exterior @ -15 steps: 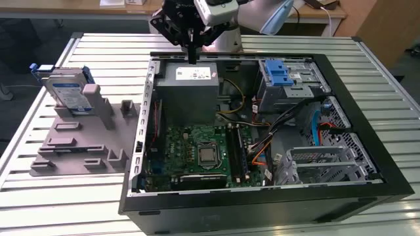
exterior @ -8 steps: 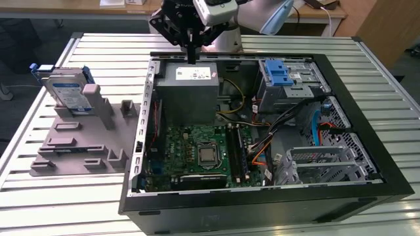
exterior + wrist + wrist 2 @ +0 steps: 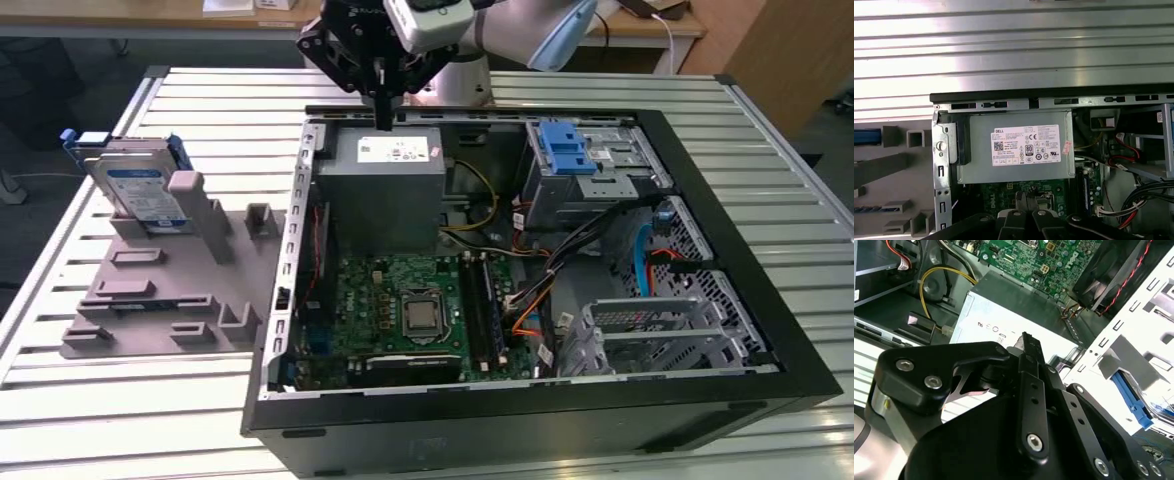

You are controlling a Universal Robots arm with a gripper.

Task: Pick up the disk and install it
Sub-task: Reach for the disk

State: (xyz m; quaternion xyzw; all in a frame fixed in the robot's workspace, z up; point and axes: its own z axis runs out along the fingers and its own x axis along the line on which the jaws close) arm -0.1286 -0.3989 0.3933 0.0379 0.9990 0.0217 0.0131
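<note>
While the gripper (image 3: 384, 122) hangs above the power supply box (image 3: 387, 175), its 2 fingers (image 3: 1021, 206) pressed together on nothing, the disk (image 3: 140, 190) stands upright in the grey fixture (image 3: 147, 300) at the exterior view's left, well apart. A clean pick probably wants jaws spread and squared to its flat faces, clear of the fixture's posts.

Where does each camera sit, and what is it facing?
Exterior view: off the arm, looking down into the computer case, disk standing at the exterior view's left; arm and gripper show.
First wrist view: on the arm, facing the power supply; gripper shows.
Second wrist view: on the arm, looking along the gripper's body.
Both wrist views share the power supply and motherboard.
</note>
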